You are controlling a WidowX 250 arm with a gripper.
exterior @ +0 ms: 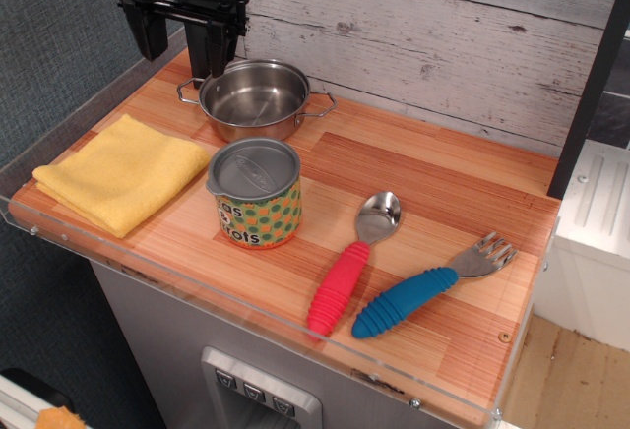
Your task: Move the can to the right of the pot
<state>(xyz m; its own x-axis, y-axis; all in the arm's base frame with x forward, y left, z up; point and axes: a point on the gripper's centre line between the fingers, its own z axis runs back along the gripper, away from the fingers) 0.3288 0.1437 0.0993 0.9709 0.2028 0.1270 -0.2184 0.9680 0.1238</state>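
Note:
The can (256, 194) has a grey lid and a yellow-orange label with green dots. It stands upright on the wooden counter, just in front of the pot. The pot (254, 99) is shiny steel with two loop handles and sits at the back left, open and with nothing in it. My gripper (177, 50) is black and hangs at the back left corner, above and left of the pot. Its two fingers are spread apart with nothing between them. It is well away from the can.
A folded yellow cloth (123, 173) lies at the left. A spoon with a red handle (349, 267) and a fork with a blue handle (433, 286) lie at the front right. A plank wall (443, 45) stands behind the counter, whose edges have a clear rim (246, 316).

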